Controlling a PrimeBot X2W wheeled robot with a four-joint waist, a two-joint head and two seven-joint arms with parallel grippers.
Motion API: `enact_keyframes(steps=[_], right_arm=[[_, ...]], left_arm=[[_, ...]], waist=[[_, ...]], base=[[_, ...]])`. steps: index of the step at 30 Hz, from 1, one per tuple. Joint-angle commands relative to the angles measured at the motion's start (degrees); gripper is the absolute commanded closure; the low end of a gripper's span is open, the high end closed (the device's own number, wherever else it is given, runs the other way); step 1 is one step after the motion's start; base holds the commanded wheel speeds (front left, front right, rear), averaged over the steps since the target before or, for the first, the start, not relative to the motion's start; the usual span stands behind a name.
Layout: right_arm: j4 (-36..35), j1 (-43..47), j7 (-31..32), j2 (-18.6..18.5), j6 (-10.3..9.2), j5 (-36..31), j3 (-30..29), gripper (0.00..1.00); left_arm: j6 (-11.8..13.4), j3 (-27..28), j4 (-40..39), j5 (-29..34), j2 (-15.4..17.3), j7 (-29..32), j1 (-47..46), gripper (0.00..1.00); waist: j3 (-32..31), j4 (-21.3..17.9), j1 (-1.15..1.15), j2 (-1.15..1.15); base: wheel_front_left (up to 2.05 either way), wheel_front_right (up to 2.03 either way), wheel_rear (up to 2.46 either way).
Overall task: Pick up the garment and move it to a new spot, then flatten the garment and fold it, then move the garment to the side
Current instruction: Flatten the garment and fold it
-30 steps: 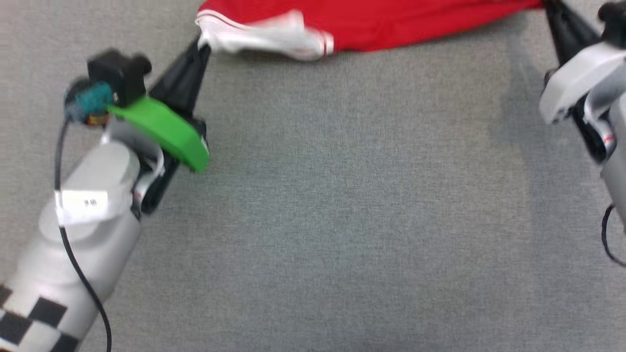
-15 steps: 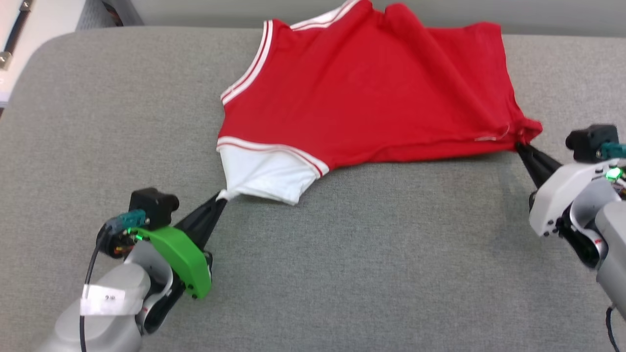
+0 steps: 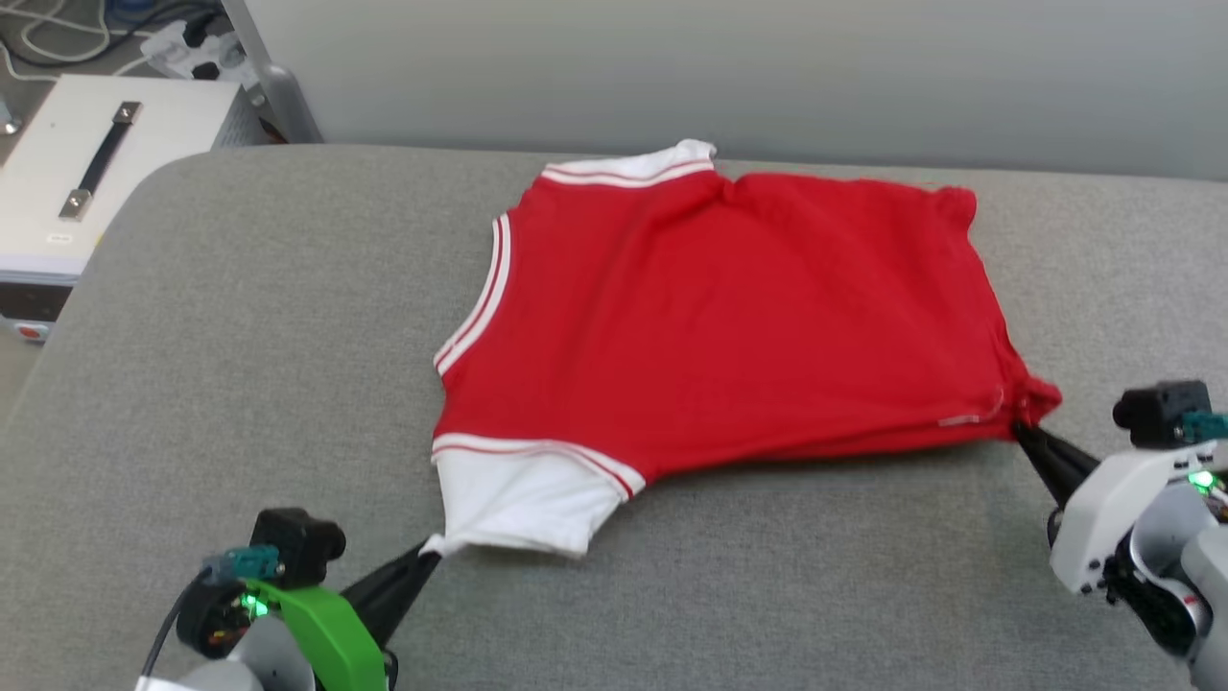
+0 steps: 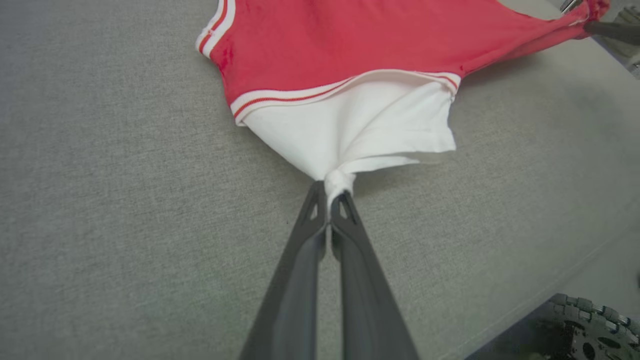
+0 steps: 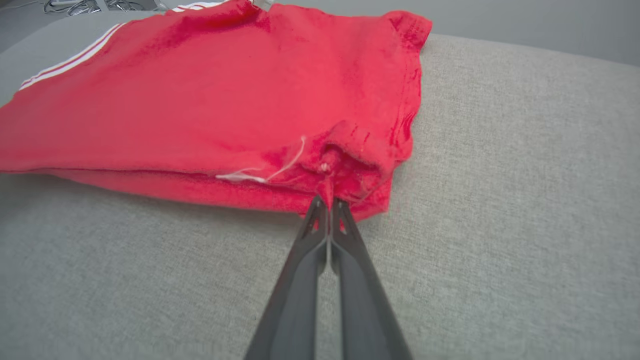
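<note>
Garment [image 3: 729, 317]: red, with white short sleeves and red-and-white striped trim. It lies spread over the far middle of the grey padded surface [image 3: 240, 365], neck side to the left and hem to the right.
Near white sleeve [image 4: 350, 125]: its tip is bunched and pinched in the left gripper [image 4: 330, 192], fingers pressed together on the cloth.
Near hem corner [image 5: 360, 150]: gathered and clamped by the right gripper [image 5: 328, 202], fingers together on it; a loose white thread [image 5: 250, 176] lies beside it.
White case [image 3: 86, 163] with a dark handle: beyond the surface's far-left corner.

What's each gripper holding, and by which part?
Both hold the garment: the left gripper pinches its white sleeve edge, the right gripper its red hem corner.
</note>
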Motion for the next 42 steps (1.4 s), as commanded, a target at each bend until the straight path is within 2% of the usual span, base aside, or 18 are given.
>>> enact_keyframes(steps=[1, 11, 19, 23, 29, 34, 39, 42], right_arm=[[-0.4, 2.1, 0.8, -0.5, -0.45, 1.1, -0.7, 1.0], [-9.1, 15.7, 6.3, -2.5, -0.45, 5.0, -6.3, 1.0], [-17.5, 27.4, 12.4, -2.7, -0.45, 5.5, -14.3, 1.0], [-23.2, 31.6, 14.3, -2.1, -0.45, 3.8, -19.9, 1.0], [-29.5, 33.8, 15.9, 0.7, -0.45, 0.0, -26.7, 1.0], [-32.7, 33.6, 17.3, 3.1, -0.45, -2.7, -30.1, 1.0], [-34.1, 32.2, 19.0, 5.2, -0.45, -4.5, -32.0, 1.0], [-33.5, 29.6, 21.3, 6.9, -0.45, -6.9, -33.1, 1.0]], left_arm=[[0.7, -0.2, -1.3, -0.8, 1.2, 0.6, 1.8, 1.0], [1.5, -3.7, -12.3, -3.3, 6.5, 6.2, 9.0, 1.0], [1.4, -6.2, -17.6, -5.2, 9.0, 9.5, 12.6, 1.0], [2.0, -4.9, -19.4, -5.3, 10.1, 8.2, 12.5, 1.0], [3.5, -1.3, -20.3, -3.8, 9.9, 4.3, 9.5, 1.0], [4.0, 0.4, -19.8, -1.9, 9.5, 4.3, 5.4, 1.0], [4.5, 1.3, -17.9, -0.8, 7.6, 5.4, 0.8, 1.0], [4.3, 1.4, -13.9, 0.0, 5.5, 6.9, -3.2, 1.0]], waist=[[-1.8, 0.2, 0.01, 0.0], [-4.9, -0.2, 0.01, 0.0], [-5.8, -0.9, 0.01, 0.0], [-5.8, -1.4, 0.01, 0.0], [-4.7, -1.8, 0.01, 0.0], [-3.2, -2.1, 0.01, 0.0], [-1.1, -2.6, 0.01, 0.0], [1.7, -3.2, 0.01, 0.0]], base=[[0.0, 0.0, 0.0], [0.0, 0.0, 0.0], [0.0, 0.0, 0.0], [0.0, 0.0, 0.0], [0.0, 0.0, 0.0], [0.0, 0.0, 0.0], [0.0, 0.0, 0.0], [0.0, 0.0, 0.0]])
